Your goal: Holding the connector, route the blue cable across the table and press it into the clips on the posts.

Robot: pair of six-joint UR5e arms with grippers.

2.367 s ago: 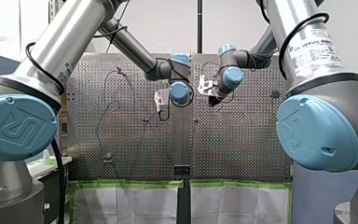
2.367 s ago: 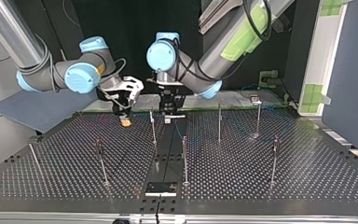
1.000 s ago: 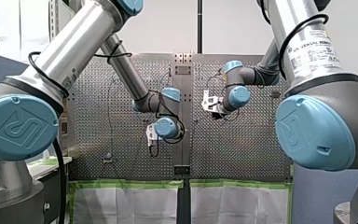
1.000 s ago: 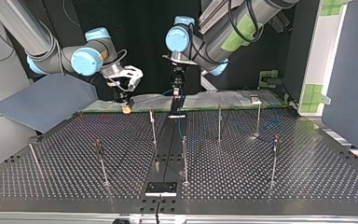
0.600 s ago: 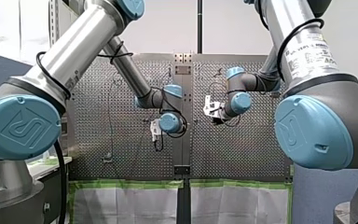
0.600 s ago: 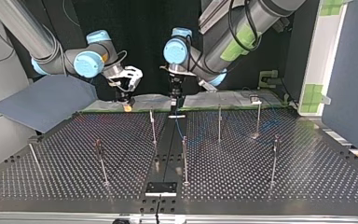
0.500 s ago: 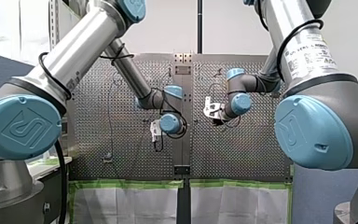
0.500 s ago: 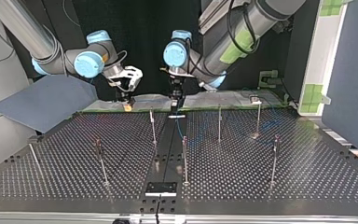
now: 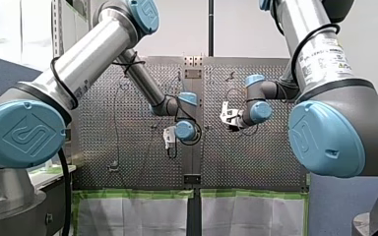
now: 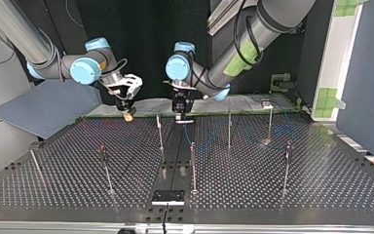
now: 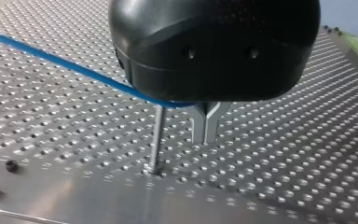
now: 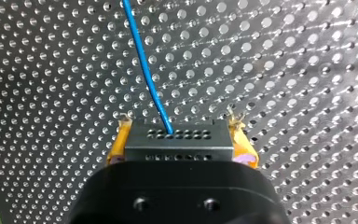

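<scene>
Right gripper: my right gripper (image 12: pixel 181 136) is clamped on the connector (image 12: pixel 179 145), with one yellow pad (image 12: pixel 244 147) on each side of it.
Connector: a dark grey block with rows of small holes in its face, held off the perforated table (image 12: pixel 307 70) and not touching it.
Blue cable: the blue cable (image 12: pixel 142 60) leaves the connector's face and runs straight away over the table. In the left wrist view it crosses at a slant and disappears under the black gripper body, where the fingers emerge.
Left gripper: my left gripper (image 11: pixel 207 122) has its metal fingers (image 11: pixel 199 126) drawn together, tips pointing down at the table. The cable runs in at their root and looks pinched there.
Post: a thin metal post (image 11: pixel 156 135) stands upright just beside the left gripper's fingers, and the cable passes across its top. Whether a clip holds it there cannot be made out.
Across the table: in the top view both grippers hang side by side at the table's edge nearest the arms, my right at the view's left. A short length of blue drops from my left gripper toward the middle post (image 10: pixel 193 165).
</scene>
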